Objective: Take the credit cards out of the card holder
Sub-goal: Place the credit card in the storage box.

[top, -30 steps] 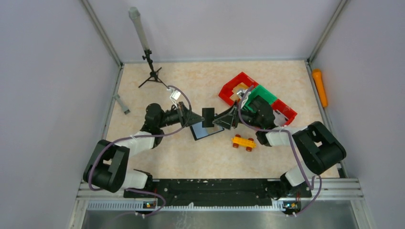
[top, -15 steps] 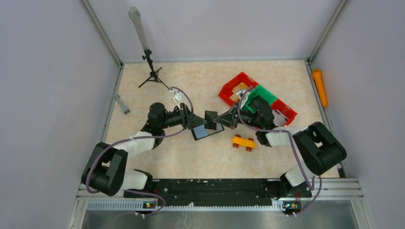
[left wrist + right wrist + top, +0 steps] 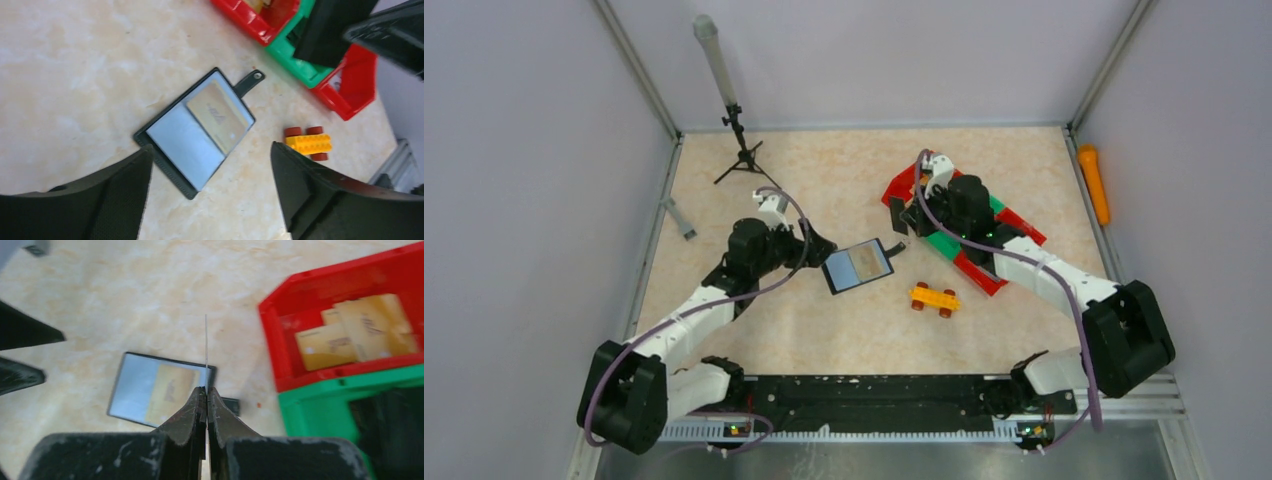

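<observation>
Both arms have drawn apart since a second ago, when their tips met over the card holder with a dark card between them. Now the left gripper (image 3: 814,246) has pulled back toward its own side and its jaws stand wide apart, holding nothing. The right gripper (image 3: 206,392) has swung away toward the far right and is pinched tight on the dark card (image 3: 330,30), which its own wrist camera sees edge-on as a thin line. That card hangs in the air near the red bin (image 3: 280,345) and the green bin (image 3: 320,395).

The card holder (image 3: 200,132) lies flat and open on the surface (image 3: 804,320), between the two grippers and touching neither. Its pale inner face points up, and a gold card (image 3: 218,116) rests on the half nearest the strap tab (image 3: 248,82).

Several tan cards (image 3: 350,335) lie inside the red bin. A yellow toy car (image 3: 934,298) with dark red wheels sits near the holder, on its right.
</observation>
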Controlling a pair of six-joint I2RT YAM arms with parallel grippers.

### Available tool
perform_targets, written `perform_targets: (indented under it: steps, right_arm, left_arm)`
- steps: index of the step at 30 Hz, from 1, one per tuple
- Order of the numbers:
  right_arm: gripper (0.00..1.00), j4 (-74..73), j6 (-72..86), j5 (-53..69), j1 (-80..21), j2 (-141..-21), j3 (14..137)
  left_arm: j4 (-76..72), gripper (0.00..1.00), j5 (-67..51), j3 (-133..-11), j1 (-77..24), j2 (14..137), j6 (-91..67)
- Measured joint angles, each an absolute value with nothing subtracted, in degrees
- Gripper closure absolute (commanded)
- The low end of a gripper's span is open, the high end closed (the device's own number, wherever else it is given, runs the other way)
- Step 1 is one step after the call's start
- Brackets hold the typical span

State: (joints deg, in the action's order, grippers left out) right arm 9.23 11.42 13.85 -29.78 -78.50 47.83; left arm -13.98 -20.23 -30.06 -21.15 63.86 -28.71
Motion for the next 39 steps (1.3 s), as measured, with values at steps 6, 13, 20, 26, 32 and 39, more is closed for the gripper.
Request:
perform_targets:
  steps: [6,13,20,26,32,39]
  right_arm:
    - [1.0,-5.69,4.95,-3.36,-29.91,-78.5,55.07]
    - [1.0,-17.28,-2.81,-19.77,-30.94,-81.87,60.34]
    - [1.0,-21.06,-9.13,-31.2,-31.14,-87.79,64.6]
    - [1.0,-21.28,-16.93,-37.1,-32.47,-93.51,66.24]
    - [1.0,-20.05,-25.67,-41.69,-32.62,-99.33,67.68]
    - [0.99,-14.46,-32.64,-44.91,-32.62,-101.91,67.66]
  left_arm:
    - [-8.58,0.01,-11.42,-29.54,-21.15,60.07,-29.98]
    - [-9.65,0.01,-5.5,-25.91,-21.04,54.17,-34.11]
    - [-12.95,0.01,-4.25,-20.82,-21.04,48.71,-35.55]
    - [-14.0,0.01,-4.08,-20.78,-21.04,47.35,-35.59]
    - [-13.98,0.01,-4.1,-20.78,-21.04,47.03,-35.57]
    - [-13.28,0.01,-3.53,-20.8,-21.04,48.1,-35.53]
